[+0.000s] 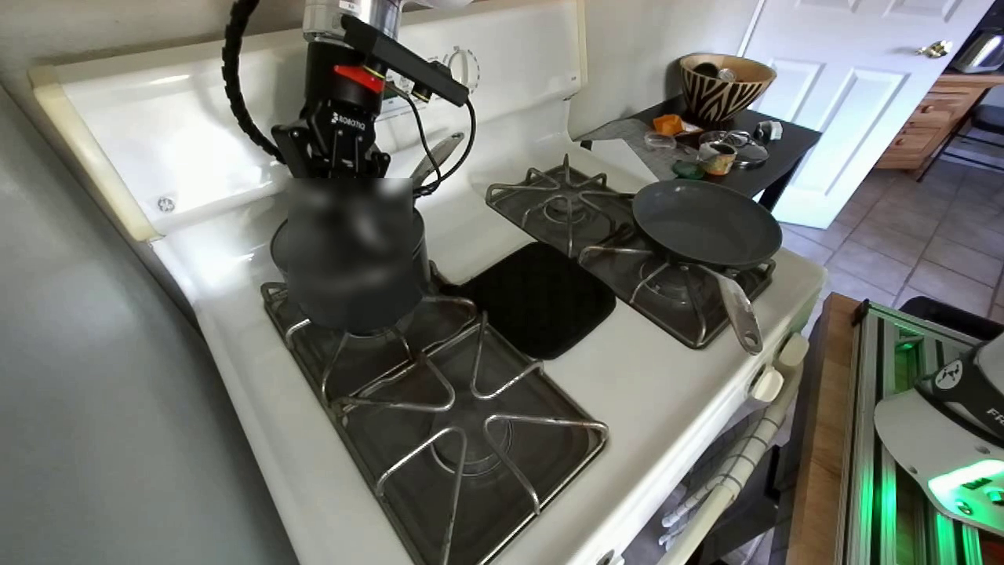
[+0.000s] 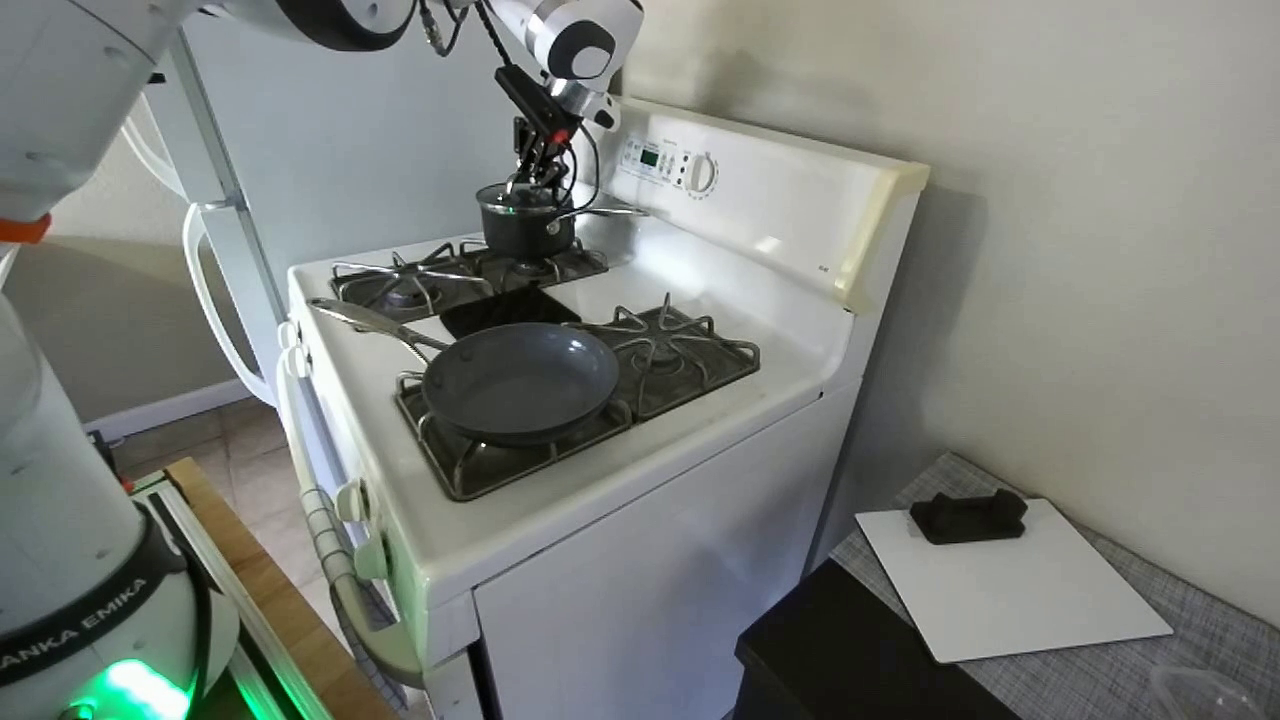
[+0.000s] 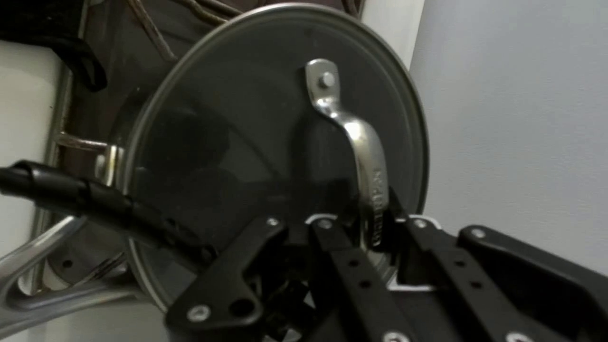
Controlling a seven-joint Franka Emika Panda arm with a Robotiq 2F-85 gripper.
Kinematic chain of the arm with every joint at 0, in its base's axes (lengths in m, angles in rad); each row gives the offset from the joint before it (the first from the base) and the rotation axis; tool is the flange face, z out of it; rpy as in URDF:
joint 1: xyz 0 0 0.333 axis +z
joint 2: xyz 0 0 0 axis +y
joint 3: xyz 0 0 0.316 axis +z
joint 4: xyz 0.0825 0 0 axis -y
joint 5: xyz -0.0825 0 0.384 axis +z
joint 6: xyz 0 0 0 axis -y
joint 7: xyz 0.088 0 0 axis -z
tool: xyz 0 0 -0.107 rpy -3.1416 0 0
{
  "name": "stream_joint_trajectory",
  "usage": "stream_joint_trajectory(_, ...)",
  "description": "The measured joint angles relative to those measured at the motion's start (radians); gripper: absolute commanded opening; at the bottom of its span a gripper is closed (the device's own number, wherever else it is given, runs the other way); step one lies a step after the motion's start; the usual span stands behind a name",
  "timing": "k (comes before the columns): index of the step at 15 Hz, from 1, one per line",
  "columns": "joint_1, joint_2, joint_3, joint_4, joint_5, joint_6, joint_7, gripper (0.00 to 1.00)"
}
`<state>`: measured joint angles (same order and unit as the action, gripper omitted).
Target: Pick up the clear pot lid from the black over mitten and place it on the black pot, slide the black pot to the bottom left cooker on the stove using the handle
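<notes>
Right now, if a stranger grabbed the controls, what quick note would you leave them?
Pincer: shut on the metal grip of the lid.
Lid: over the pot; can't tell if fully seated.
Pot: back left burner, handle toward the back right.
Mitt: middle of the stove.
Done: lid off the mitt, over the pot.
To do: seat the lid if needed, let go, then slide the pot by its handle to the front left burner.

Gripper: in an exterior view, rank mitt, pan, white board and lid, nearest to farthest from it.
1. Lid: held by the gripper, back left.
2. Mitt: middle of the stove.
3. Pan: front right.
4. White board: beyond the stove's right side.
</notes>
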<state>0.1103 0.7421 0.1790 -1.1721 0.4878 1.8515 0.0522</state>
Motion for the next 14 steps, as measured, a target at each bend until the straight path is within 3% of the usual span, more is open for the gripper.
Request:
stream_joint_trajectory(12,0.0,0.012,0.0,0.02,-0.017,-0.005,0.01,0.0)
stream_joint_trajectory(13,0.0,0.013,0.0,0.02,-0.019,-0.008,0.013,0.25)
stream_joint_trajectory(14,0.0,0.013,0.0,0.02,-0.02,-0.008,0.015,0.26)
